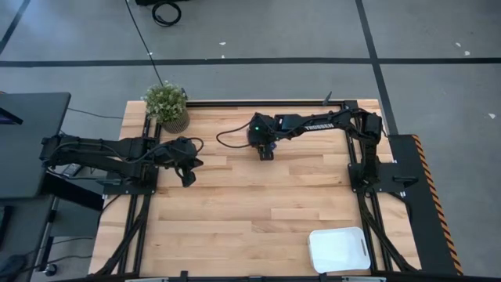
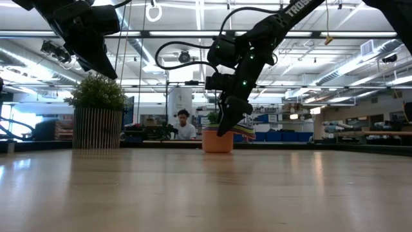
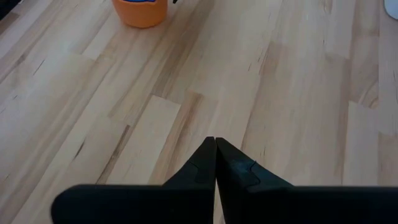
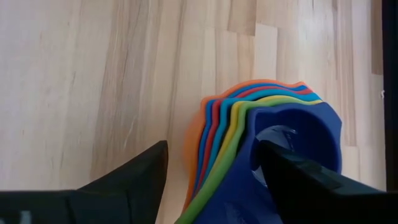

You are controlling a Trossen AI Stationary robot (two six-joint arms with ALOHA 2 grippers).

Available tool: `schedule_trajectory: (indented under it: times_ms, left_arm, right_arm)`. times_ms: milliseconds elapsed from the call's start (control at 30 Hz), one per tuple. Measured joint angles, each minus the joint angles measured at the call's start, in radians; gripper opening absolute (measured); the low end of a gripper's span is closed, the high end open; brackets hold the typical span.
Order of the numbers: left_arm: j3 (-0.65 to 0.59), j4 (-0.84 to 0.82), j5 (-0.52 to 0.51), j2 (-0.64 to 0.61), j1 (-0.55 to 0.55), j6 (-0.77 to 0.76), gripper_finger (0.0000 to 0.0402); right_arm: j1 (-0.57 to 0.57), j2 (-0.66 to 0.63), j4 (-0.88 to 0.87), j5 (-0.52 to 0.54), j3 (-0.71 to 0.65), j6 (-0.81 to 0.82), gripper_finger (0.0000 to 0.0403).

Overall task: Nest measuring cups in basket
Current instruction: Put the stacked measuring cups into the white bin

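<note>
The measuring cups [image 4: 273,118] stand nested in one stack on the far middle of the table. The orange cup [image 2: 217,140] is outermost, the dark blue one innermost, and the coloured handles [image 2: 243,132] fan out to one side. My right gripper [image 4: 214,146] is open and slants down over the stack. One finger [image 4: 305,177] reaches into the dark blue cup and the other [image 4: 127,180] stands outside, with bare wood between it and the orange rim. My left gripper [image 3: 215,146] hovers shut at the table's left. The white basket [image 1: 338,249] rests on the table's near right corner. My right gripper has one finger down inside the dark blue cup's bowl [image 4: 283,134]. Whether that finger touches the inner wall I cannot tell. The outer finger touches nothing. The stack stands upright on the table.
A potted plant [image 1: 166,106] stands at the far left corner. Bare wood lies between the stack and the basket. A person [image 2: 185,125] sits in the room beyond the far edge.
</note>
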Motion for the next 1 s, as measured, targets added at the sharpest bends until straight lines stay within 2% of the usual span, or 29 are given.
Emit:
schedule_trajectory:
  times_ms: [400,1000]
  left_arm:
    - [0.0,0.0,0.0,0.0,0.0,0.0,0.0013]
    - [0.0,0.0,0.0,0.0,0.0,0.0,0.0013]
  right_arm:
    - [-0.017,-0.001,0.005,-0.014,0.001,0.027,0.0223]
    - [-0.05,-0.003,0.008,-0.099,0.002,0.033,0.0179]
